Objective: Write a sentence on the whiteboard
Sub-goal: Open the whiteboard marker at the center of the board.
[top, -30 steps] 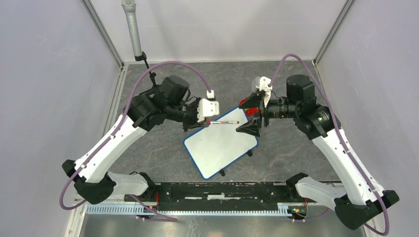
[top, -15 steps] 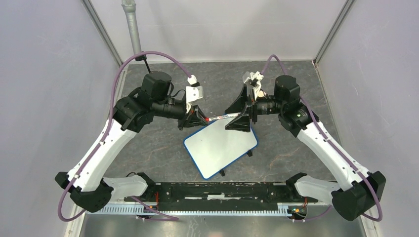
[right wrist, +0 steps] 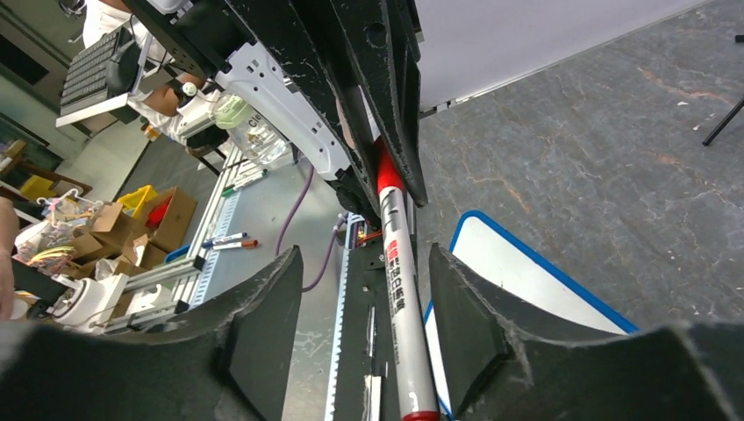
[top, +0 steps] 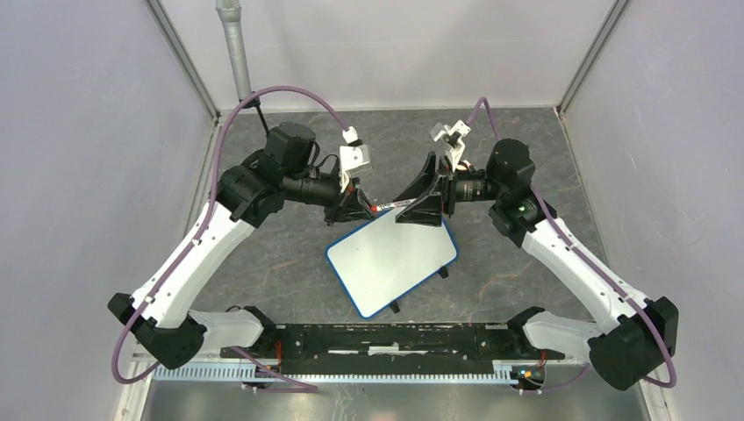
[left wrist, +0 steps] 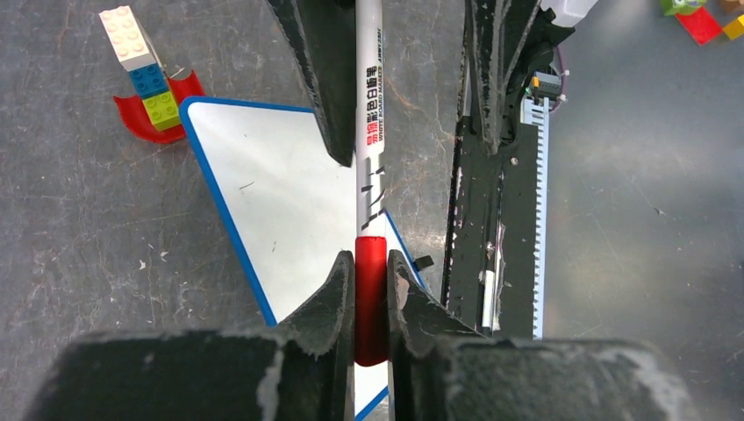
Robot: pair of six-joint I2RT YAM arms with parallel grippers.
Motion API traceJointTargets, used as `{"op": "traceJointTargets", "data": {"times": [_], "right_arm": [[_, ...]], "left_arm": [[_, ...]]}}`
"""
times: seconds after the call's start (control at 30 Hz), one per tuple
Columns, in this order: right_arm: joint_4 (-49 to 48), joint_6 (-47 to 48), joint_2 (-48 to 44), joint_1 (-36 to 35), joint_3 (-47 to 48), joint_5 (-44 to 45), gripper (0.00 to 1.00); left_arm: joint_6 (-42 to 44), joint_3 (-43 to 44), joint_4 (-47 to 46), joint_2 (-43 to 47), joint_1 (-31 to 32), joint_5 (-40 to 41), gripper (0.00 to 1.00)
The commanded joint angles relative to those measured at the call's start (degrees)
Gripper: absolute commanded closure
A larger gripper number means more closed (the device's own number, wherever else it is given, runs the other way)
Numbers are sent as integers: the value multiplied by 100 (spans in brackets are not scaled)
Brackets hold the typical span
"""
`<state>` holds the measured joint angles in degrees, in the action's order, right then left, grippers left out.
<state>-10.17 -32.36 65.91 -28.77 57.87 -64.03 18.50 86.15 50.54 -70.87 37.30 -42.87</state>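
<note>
Whiteboard [top: 390, 263]: nearest my bases, at mid-table, lying turned at an angle on short black feet, below both of my tools. Neither tool touches it.
Sentence: none visible; the board face reads blank white.
Board handling, judged: light and stiff, with a glossy face and short feet. I expect it to skid or rock under pen pressure. Take hold, if needed, at the blue rim, never on the face.
Left gripper [left wrist: 371, 263]: clamped on the red end of the marker [left wrist: 369, 132], which it holds roughly level above the board's far edge.
Right gripper [right wrist: 364, 254]: jaws spread, one on each side of the white barrel, with a gap showing on both sides; no contact yet.
Marker handling, judged: light, rigid, smooth round plastic, likely to roll or slip in a loose pinch. Best purchase is the printed mid-barrel, square across the pads.
Step, judged: the red end looks like the cap; uncapping pending, writing not begun.
Risk: an off-axis pull may twist the marker out of my left grip.
Brick stack [left wrist: 145, 74]: white, blue and green bricks on a red piece, just beside a far corner of the board.
</note>
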Motion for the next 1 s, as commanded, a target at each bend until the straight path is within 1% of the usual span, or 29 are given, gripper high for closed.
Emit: {"op": "traceJointTargets", "data": {"times": [0.0,0.07,0.33,0.6,0.67,0.7,0.8,0.87,0.97], "right_arm": [[-526,-358,10,-31,-72,-27,43],[-490,-308,5,-32,-75,-18,46],[-62,103,1,-40,-18,101,50],[477,603,18,-110,105,222,67],[524,670,19,-122,136,219,75],[536,688,19,-122,137,221,81],[569,737,24,-120,160,225,94],[606,779,31,-120,177,225,100],[773,925,31,-115,248,270,100]], "left_arm": [[-417,100,-334,-108,-38,13,98],[-435,98,-339,-178,-38,-37,98],[-311,174,-194,-313,-37,-121,98],[-241,319,-18,-427,-29,-145,98],[-157,373,91,-461,-30,-193,98],[-128,391,121,-469,-29,-195,98],[-51,351,169,-438,-27,-211,98],[-17,312,200,-409,-29,-201,98],[65,247,271,-368,-37,-179,98]]}}
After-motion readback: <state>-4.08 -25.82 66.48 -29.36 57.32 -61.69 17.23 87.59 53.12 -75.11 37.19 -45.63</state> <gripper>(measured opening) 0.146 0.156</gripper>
